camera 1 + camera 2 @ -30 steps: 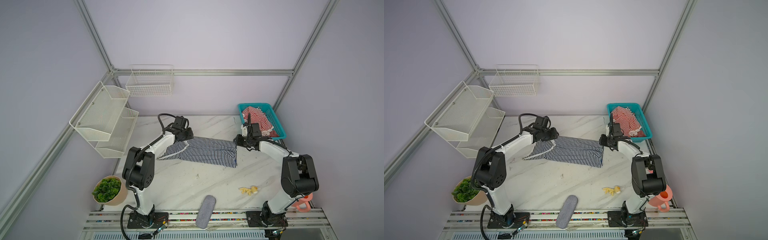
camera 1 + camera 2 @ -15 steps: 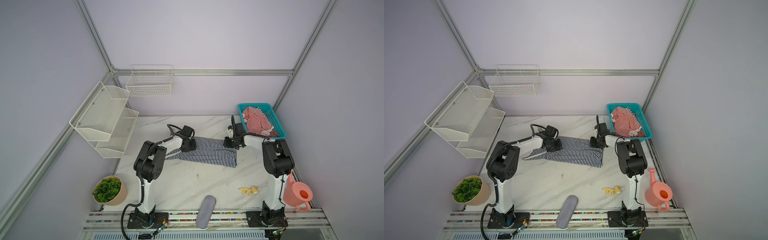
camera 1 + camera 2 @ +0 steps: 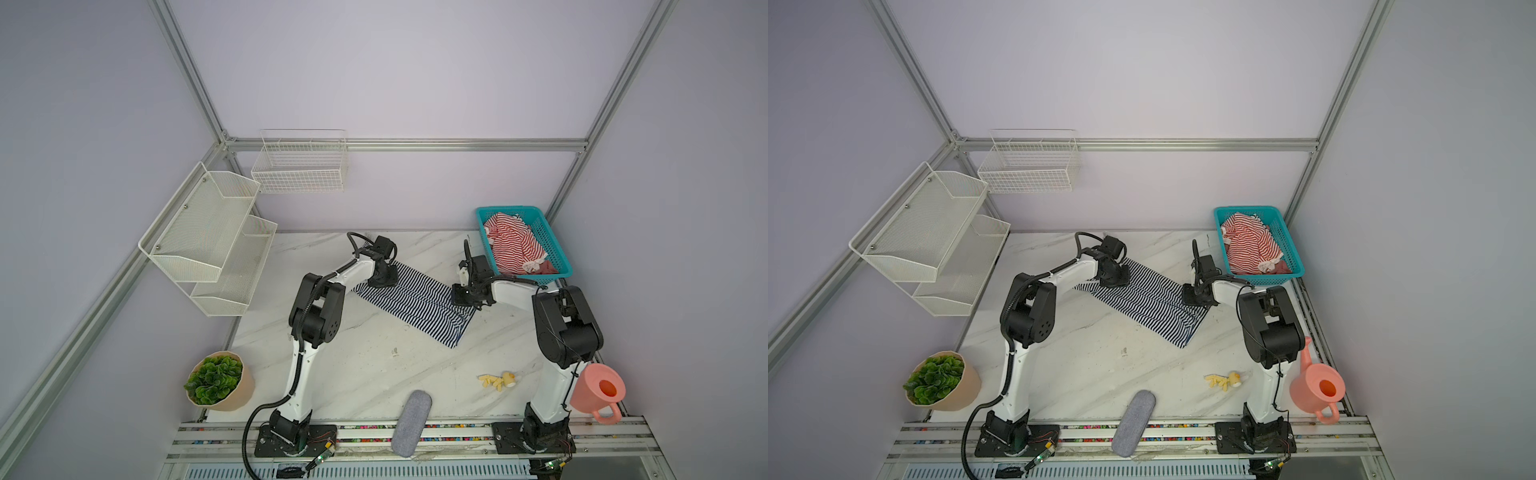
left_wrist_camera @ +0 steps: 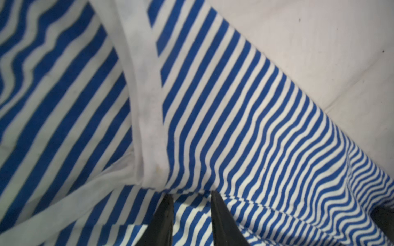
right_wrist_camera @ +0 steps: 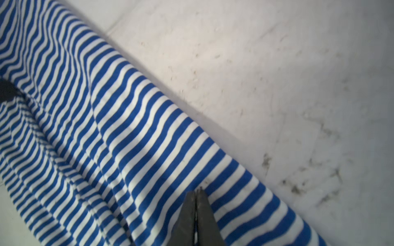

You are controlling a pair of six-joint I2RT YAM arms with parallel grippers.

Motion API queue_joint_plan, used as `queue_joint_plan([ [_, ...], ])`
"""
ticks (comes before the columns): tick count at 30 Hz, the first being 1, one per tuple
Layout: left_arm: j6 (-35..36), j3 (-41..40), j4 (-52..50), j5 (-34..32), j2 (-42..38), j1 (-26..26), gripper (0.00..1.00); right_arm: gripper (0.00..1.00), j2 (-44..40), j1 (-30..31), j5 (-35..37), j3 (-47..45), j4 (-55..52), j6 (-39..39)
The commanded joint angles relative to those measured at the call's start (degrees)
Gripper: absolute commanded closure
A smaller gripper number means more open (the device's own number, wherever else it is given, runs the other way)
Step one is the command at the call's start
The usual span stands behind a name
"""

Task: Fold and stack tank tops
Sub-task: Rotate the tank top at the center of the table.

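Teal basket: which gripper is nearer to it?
Right. The right gripper sits close beside the teal basket; the left gripper is at the navy tank top's far end.

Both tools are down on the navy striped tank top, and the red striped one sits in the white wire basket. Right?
Not quite: the red-and-white tank top lies in the teal basket, not the white wire one, as both top views show. The rest holds: left tool and right tool are both down on the navy-and-white tank top.

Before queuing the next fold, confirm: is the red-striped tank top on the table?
No, the red-striped tank top lies crumpled inside the teal basket.
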Motion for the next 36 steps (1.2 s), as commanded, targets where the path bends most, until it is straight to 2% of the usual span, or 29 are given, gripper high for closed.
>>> queue_joint_plan([
  [1,5.64,6.69,-8.12,-0.80,6.65,0.94,0.69,0.91,-1.40,1.87,1.60,-4.76,-6.06,1.98],
  [9,12.45,22.78,-10.14,3.72,15.92,1.16,0.69,0.91,-7.50,9.00,-1.73,-12.78,-2.49,8.99],
  [12,13.76,25.79,-10.79,5.51,17.72,1.18,0.69,0.91,-9.29,11.77,-2.79,-15.34,-0.86,11.93],
  [18,15.07,25.64,-10.80,7.09,17.00,1.19,0.68,0.91,-9.73,16.26,-4.41,-17.03,1.60,15.67],
  [26,16.54,22.35,-10.89,7.76,13.08,1.20,0.62,0.91,-7.13,22.54,-4.99,-14.52,2.84,18.21],
  [30,15.73,20.17,-10.88,7.06,8.98,1.15,0.54,0.90,-7.36,23.19,-4.20,-13.33,2.60,18.39],
  [32,13.80,19.88,-11.12,7.58,6.44,1.25,0.46,0.85,-8.34,23.52,-3.59,-12.03,2.08,18.40],
  [36,12.13,19.40,-11.00,8.04,0.17,1.12,0.38,0.79,-12.04,24.08,-2.62,-9.44,1.03,18.55],
])
